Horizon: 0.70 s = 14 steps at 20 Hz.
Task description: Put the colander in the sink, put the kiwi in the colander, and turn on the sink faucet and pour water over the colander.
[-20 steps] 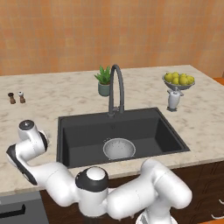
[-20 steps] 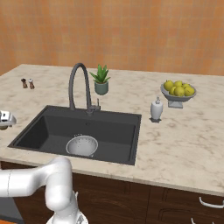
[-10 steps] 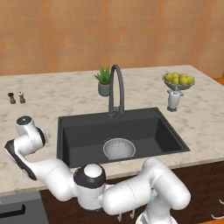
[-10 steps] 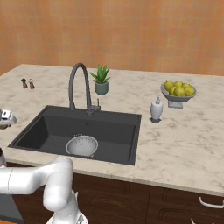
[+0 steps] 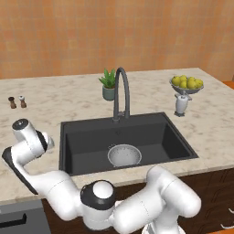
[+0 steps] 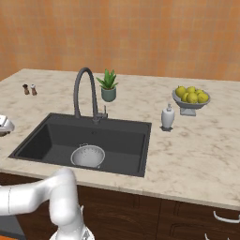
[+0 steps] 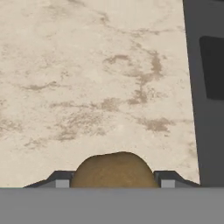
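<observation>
Kiwi: the kiwi [image 7: 114,169] sits at the bottom centre of the hand view, a fuzzy brown oval between the two dark finger tips, its lower part hidden by the grey gripper body.
Gripper: the gripper [image 7: 114,180] has a finger tip close against each side of the kiwi, so it looks clamped on the fruit; whether the tips actually touch it cannot be told. In the left base view the hand is at the left edge of the frame, over the counter beside the sink.
Colander: the colander [image 5: 124,155] lies on the sink floor, lower centre of the left base view; in the right base view it is at the lower centre of the basin [image 6: 88,155]. It stands upright and its perforated inside is bare.
Sink: the sink [image 5: 82,141] is a black rectangle in the middle of the left base view; its left rim shows as a dark band down the right side of the hand view.
Sink faucet: the sink faucet [image 5: 121,91] rises from behind the basin's back edge, its spout arching forward over the sink.
Counter: the marble counter [image 7: 87,78] covers most of the hand view, beneath the kiwi.
Behind the faucet: a small potted plant [image 5: 109,84].
Right side: a fruit bowl [image 5: 186,83] of yellow-green fruit, with a white soap dispenser [image 5: 181,104] just in front of it.
Far left: two small shakers [image 5: 16,102] side by side.
</observation>
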Motion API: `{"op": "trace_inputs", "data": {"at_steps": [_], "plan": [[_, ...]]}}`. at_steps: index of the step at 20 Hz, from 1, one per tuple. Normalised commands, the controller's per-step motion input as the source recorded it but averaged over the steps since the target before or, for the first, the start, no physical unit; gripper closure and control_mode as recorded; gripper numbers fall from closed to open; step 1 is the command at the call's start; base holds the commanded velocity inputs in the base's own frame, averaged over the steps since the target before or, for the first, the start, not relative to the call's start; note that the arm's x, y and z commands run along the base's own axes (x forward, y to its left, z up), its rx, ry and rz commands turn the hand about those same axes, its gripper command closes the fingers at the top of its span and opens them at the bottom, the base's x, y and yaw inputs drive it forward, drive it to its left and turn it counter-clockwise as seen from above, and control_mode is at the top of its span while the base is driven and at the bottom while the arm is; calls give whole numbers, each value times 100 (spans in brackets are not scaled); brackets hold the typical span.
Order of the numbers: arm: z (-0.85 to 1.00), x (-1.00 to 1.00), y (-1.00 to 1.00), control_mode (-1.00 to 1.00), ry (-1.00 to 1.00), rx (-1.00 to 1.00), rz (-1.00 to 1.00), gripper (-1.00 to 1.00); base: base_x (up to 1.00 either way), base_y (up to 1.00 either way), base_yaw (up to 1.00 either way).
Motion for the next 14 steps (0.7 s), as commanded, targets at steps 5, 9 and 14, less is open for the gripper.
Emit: {"op": "trace_inputs", "data": {"at_steps": [5,9,14], "plan": [[27,-34,-91,-100,-12,0,-19,100,0,0,0],[26,-33,-100,-100,-3,0,-16,100,0,0,0],[28,-21,-100,-100,0,0,-16,100,0,0,0]]}}
